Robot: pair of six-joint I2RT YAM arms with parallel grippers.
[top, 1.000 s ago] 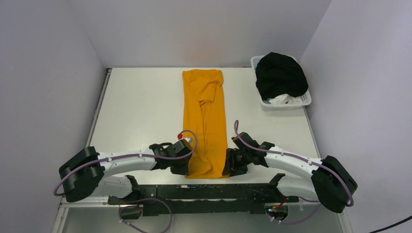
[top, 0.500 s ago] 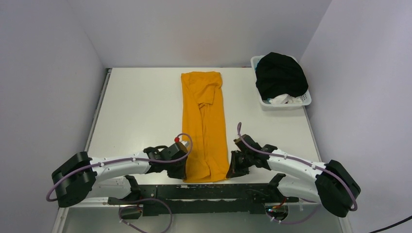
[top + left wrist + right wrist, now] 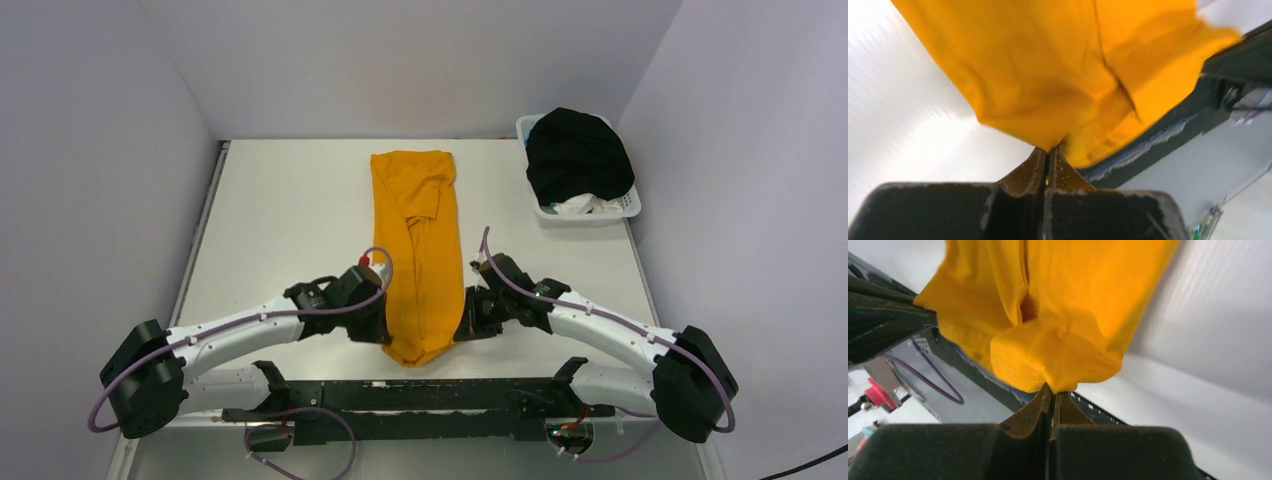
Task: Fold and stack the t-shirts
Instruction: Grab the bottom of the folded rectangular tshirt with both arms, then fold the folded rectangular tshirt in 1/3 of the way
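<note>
Near hem of orange t-shirt (image 3: 417,250) has risen; length runs near-to-far.

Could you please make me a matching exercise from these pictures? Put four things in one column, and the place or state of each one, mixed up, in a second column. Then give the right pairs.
Things
1. mustard-orange cloth t-shirt
2. black cloth garment
3. white plastic basket
4. left two-finger gripper

Places and states
A. stands at the far right edge of the table
B. heaped on top of the basket
C. shut on a near corner of the shirt
D. lies as a long narrow strip along the middle of the table

Pairs: 1-D, 2-B, 3-A, 4-C
</note>
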